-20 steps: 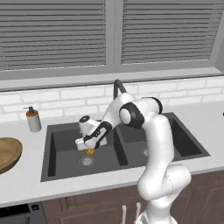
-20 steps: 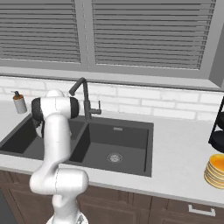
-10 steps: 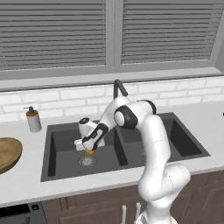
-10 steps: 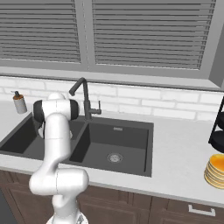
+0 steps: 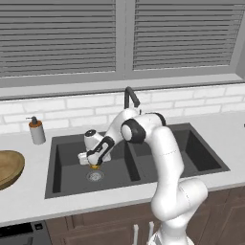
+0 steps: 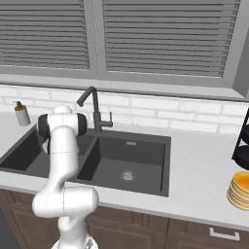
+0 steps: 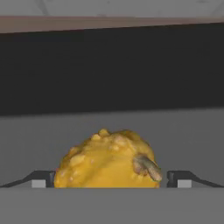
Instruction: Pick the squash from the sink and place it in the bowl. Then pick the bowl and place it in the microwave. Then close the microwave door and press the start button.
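Flat, even rendered light — soft shadows in the sink (image 5: 67, 165), slightly blurry hand view.

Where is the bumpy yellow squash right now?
The squash sits between the gripper fingers in the sink's left basin, just above the round drain.

place: home kitchen | sink (image 5: 143, 167): dark double basin, tall faucet (image 6: 92, 107) | wall: white brick tile, blinds over window (image 6: 160, 39) | surface (image 6: 204, 165): pale grey over brown cabinets (image 6: 146, 233) | extras: soap dispenser (image 5: 36, 130), stacked plates (image 6: 239, 189)
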Motion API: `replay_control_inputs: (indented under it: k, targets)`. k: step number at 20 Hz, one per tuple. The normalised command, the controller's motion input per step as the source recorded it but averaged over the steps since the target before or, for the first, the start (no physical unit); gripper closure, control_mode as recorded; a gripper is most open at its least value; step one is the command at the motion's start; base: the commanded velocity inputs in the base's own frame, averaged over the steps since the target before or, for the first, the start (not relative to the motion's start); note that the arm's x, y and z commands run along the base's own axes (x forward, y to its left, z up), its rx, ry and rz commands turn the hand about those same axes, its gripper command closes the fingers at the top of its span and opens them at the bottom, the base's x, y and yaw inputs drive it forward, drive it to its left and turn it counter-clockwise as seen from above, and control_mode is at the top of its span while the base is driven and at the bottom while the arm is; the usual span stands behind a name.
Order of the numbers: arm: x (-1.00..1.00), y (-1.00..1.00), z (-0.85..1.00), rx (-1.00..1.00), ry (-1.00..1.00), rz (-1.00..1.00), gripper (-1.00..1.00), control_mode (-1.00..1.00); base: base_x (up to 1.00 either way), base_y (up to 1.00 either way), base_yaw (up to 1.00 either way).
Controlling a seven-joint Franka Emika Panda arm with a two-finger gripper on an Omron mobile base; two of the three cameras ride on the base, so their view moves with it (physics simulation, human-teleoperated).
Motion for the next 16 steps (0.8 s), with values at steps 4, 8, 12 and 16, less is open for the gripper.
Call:
replay_control_inputs:
  k: [4,8,12,16]
  targets:
    - [-0.06,-0.1,-0.47,0.05,-0.01,0.0,1.0,-1.0,0.0,0.0,0.0]
    - [-0.21,-0.17,-0.2,0.07,-0.07,0.0,1.0,-1.0,0.0,0.0,0.0]
    - [-0.53,0.0,0.34,0.02,-0.12,0.0,1.0,-1.0,0.0,0.0,0.0]
    - [-0.71,0.0,0.97,0.0,-0.12,0.0,1.0,-1.0,0.0,0.0,0.0]
